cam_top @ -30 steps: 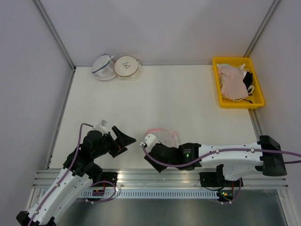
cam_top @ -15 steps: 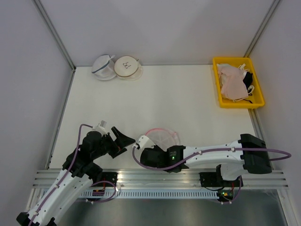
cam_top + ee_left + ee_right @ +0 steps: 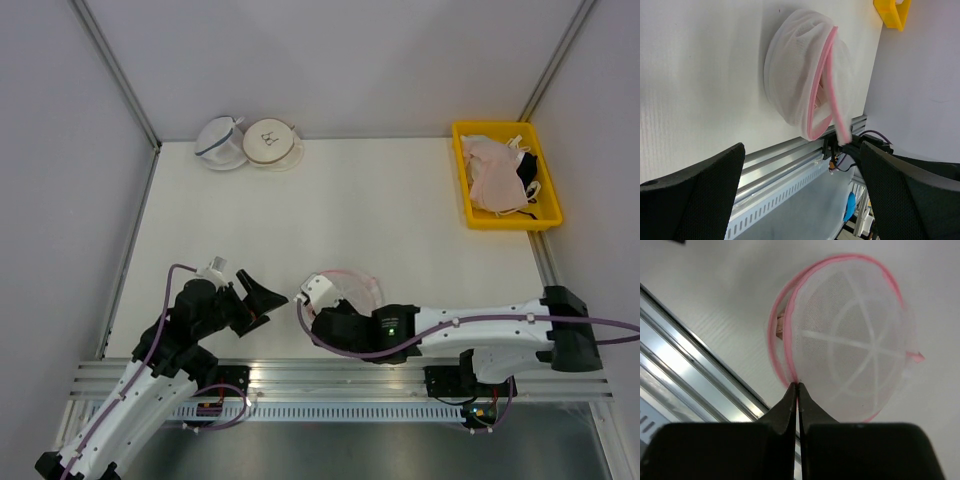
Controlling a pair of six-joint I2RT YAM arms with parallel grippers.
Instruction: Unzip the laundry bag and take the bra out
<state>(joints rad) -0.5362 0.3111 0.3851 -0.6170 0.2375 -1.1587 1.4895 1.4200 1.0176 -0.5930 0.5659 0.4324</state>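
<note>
While our right end effector (image 3: 798, 386) clenches the laundry bag (image 3: 855, 350) at seven o'clock, we find our left end effector (image 3: 802, 145) released.

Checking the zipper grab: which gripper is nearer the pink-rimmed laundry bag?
Right. The right gripper is shut on the rim of the laundry bag; the left gripper hangs open, off to its left.

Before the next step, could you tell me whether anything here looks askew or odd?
The laundry bag sits upright, its pink rim gaping; the right gripper is pinched shut at that rim. A brownish bit of what looks like the bra shows in the gap. Nothing else stands out.
</note>
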